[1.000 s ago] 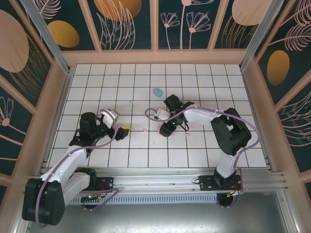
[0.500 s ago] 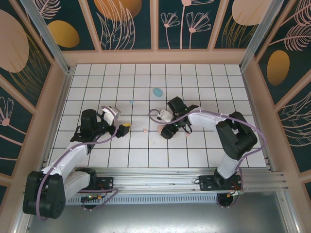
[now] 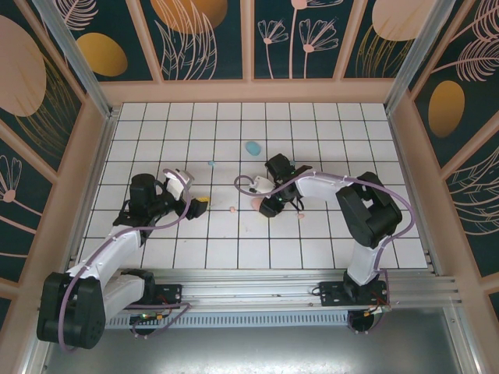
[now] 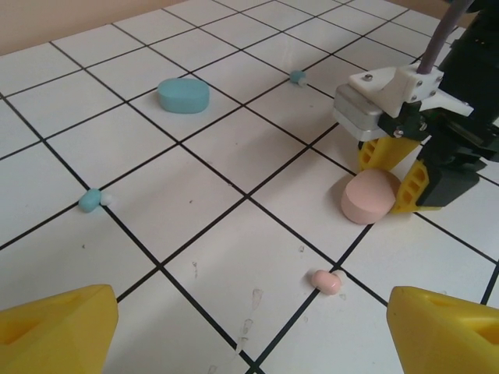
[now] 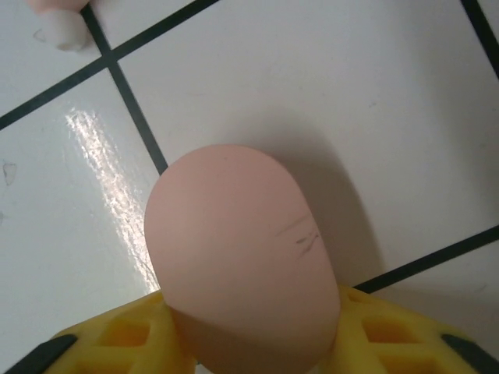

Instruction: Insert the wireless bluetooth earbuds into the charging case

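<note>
Pink charging case (image 5: 242, 257) clasped by right gripper (image 5: 253, 343); left gripper (image 4: 249, 331) splayed wide.

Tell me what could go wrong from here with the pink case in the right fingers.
1. The pink case is smooth and rounded, and the right fingers hold it near one end, so it may slip out or twist when lifted.
2. The pink earbud lies loose close by; a case that slips, or the arm itself, could knock it away.
</note>
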